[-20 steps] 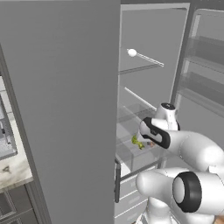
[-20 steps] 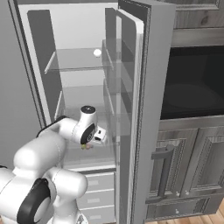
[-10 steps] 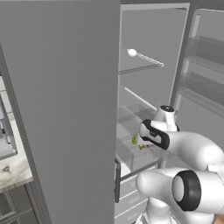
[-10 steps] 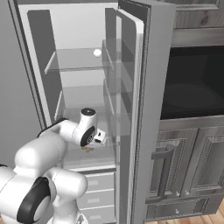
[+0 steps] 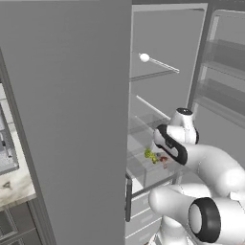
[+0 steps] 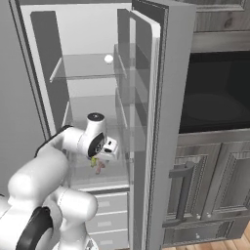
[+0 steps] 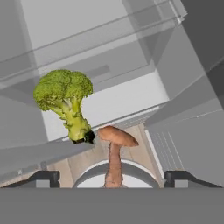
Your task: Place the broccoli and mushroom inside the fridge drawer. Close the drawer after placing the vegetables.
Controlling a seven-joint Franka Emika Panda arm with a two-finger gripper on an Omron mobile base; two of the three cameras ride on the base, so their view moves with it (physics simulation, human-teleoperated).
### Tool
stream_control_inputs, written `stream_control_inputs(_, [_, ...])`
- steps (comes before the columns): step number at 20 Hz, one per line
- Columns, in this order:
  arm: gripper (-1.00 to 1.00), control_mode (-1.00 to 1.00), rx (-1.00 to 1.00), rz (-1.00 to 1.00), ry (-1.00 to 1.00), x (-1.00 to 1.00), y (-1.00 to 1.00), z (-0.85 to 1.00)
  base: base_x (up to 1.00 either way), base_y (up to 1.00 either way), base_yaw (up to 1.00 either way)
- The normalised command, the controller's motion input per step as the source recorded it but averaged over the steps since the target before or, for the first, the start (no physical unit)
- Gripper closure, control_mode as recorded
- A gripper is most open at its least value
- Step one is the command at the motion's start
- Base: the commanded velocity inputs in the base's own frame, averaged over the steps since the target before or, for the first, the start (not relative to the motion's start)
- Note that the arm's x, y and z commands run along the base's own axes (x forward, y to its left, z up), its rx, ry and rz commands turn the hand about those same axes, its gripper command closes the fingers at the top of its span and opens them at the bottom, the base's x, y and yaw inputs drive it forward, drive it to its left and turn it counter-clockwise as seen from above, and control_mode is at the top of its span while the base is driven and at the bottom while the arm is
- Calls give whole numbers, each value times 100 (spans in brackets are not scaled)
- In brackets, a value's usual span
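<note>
Fridge interior, only the right door swung wide; white arm reaching in at mid-height. Gripper [image 7: 112, 177]: two dark finger tips at the lower left and lower right of the hand view, spread wide apart with nothing pinched between them; in the right base view the hand [image 6: 108, 148] sits at centre-left, just above the vegetables. Broccoli [image 7: 65, 100]: bright green floret with pale stalk, left of centre in the hand view, stalk end pointing down toward the frame's middle; also seen as a small yellow-green spot in the left base view [image 5: 151, 155], centre, and in the right base view [image 6: 93, 160], below the hand. Mushroom [image 7: 114, 153]: reddish-brown, cap toward frame centre and stem running to the bottom edge, lying between the finger tips and just beside the broccoli's stalk end; whether the two touch cannot be told. It shows in the left base view [image 5: 163, 161] just right of the broccoli and in the right base view [image 6: 99, 167] just below it. Fridge drawer [image 5: 143, 167]: translucent greyish bin, centre of the left base view, pulled out toward the camera, both vegetables appearing within its outline; in the right base view [image 6: 78, 171] it lies at centre-left beneath the hand. Glass shelf [image 6: 83, 66]: upper left of the right base view, carrying a small white round object [image 6: 108, 59]. Oven [image 6: 215, 93]: dark front, right side of the right base view, grey cabinet doors [image 6: 210, 185] below.
</note>
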Motion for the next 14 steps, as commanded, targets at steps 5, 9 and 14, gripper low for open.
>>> stream_control_inputs(5, [-100,-100,-1,-4,-9,-24,-10,93,0,0,0])
stream_control_inputs(9, [-100,-100,11,-26,-7,-82,-13,45,0,0,0])
stream_control_inputs(14, [-100,-100,13,-30,-9,-96,-4,28,0,0,0])
